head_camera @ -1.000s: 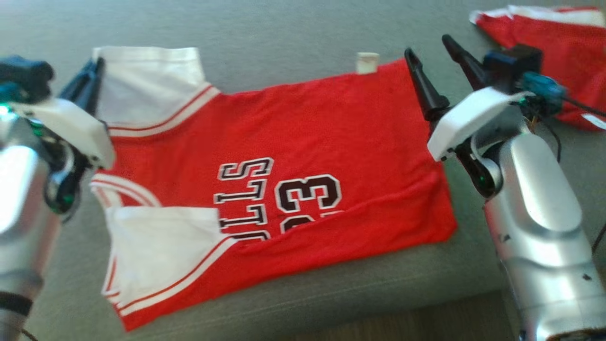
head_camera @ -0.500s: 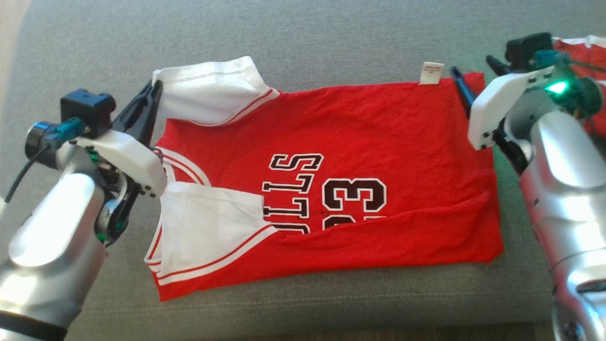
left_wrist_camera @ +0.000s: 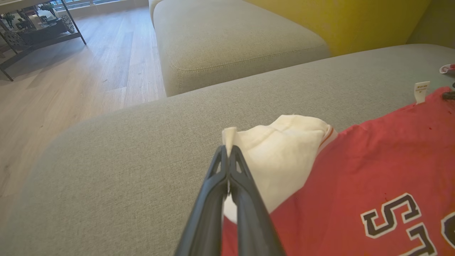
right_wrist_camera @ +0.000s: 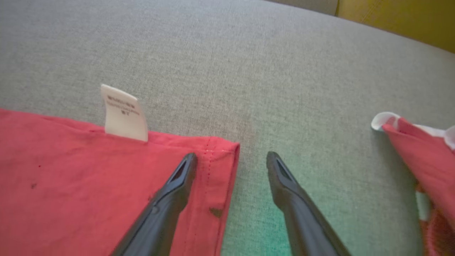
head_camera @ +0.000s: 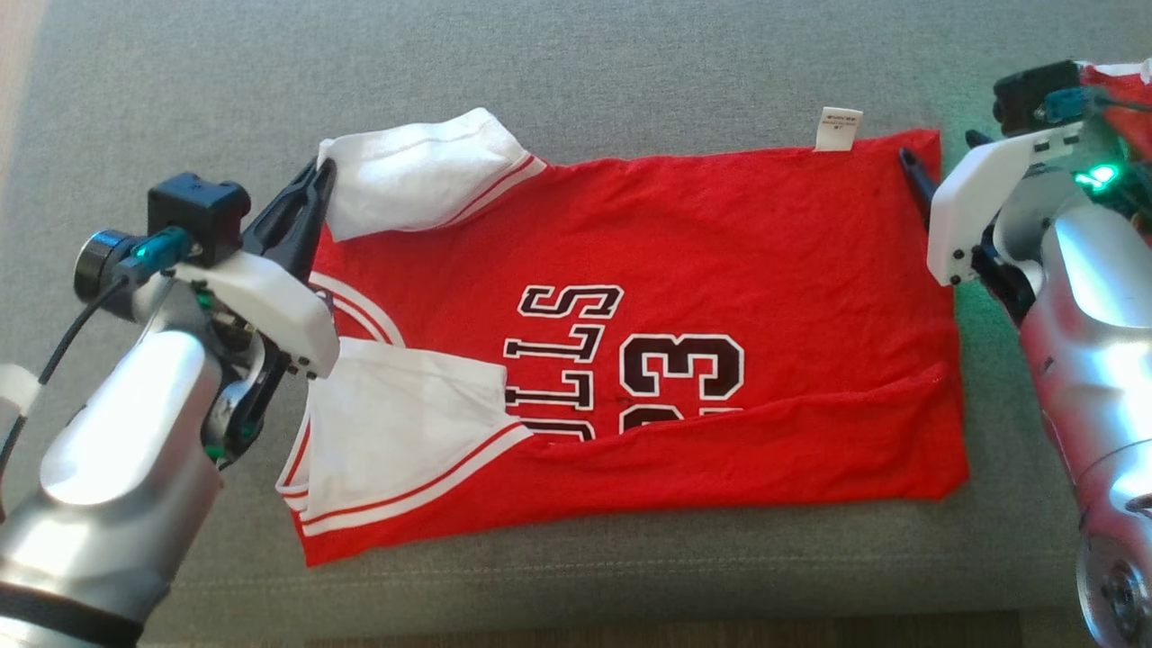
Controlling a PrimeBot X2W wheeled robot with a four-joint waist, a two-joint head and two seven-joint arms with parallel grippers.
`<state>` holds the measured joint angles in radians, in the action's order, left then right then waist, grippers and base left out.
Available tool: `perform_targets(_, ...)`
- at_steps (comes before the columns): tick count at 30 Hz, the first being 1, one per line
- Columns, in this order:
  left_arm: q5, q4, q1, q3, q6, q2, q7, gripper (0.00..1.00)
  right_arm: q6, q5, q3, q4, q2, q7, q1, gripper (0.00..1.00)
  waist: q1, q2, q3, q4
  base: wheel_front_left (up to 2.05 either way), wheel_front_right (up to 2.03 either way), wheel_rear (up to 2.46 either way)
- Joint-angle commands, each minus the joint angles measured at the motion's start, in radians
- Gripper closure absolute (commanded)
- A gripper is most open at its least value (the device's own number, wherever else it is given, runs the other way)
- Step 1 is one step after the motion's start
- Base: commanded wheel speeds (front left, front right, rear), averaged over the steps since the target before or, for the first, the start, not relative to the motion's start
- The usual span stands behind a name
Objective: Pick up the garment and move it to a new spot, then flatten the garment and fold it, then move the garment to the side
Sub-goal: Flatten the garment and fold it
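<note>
The garment, a red jersey with white shoulder panels and black lettering, lies spread on the grey cushion. My left gripper is shut on the far white shoulder panel. A corner of the fabric sticks up past the left gripper's pinched tips, and the panel bunches there. My right gripper is open at the jersey's far hem corner. One finger is over the red cloth and the other over bare cushion. In the head view the right gripper sits at the jersey's upper right corner.
A white label pokes out of the far edge near the right gripper. A second red and white garment lies just right of the right gripper. Beyond the cushion are another grey seat, wooden floor and a yellow backrest.
The head camera has shifted. The right gripper, still open, has come down to the far hem corner. The left gripper stays shut on the white shoulder panel, which is more bunched.
</note>
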<state>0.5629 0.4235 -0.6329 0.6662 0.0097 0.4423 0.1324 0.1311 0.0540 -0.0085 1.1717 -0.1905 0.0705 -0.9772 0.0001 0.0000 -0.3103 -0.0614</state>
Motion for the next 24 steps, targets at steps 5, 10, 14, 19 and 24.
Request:
perform_targets(5, -0.006, -0.016, -0.063, -0.037, 0.002, 0.038, 0.001, 1.0, 0.0, 0.02, 0.002, 0.014, 0.008, -0.024, -0.053, 0.0, -0.0001, 0.0, -0.003, 0.002, 0.0, 0.0, 0.0)
perform_targets(10, -0.006, -0.012, -0.07, -0.032, 0.002, 0.039, -0.001, 1.0, 0.0, 0.027, 0.034, 0.039, 0.013, -0.064, -0.065, 0.0, -0.0001, 0.0, -0.006, 0.001, 0.0, 0.0, 0.0)
perform_targets(14, -0.005, -0.01, -0.076, -0.027, -0.001, 0.038, -0.003, 1.0, 0.0, 0.018, 0.051, 0.056, 0.003, -0.087, -0.079, 0.0, -0.0001, 0.0, -0.011, -0.004, 0.0, 0.0, 0.0)
perform_targets(19, -0.004, -0.005, -0.083, -0.023, -0.004, 0.036, -0.003, 1.0, 0.0, -0.008, 0.063, 0.08, 0.003, -0.071, -0.088, 0.18, -0.0001, 0.0, -0.013, -0.012, 0.0, 0.0, 0.0)
perform_targets(24, -0.003, -0.005, -0.091, -0.015, -0.006, 0.031, -0.007, 1.0, 0.0, -0.048, 0.1, 0.096, -0.003, -0.053, -0.087, 1.0, -0.0001, 0.0, -0.013, -0.019, 0.0, 0.0, 0.0)
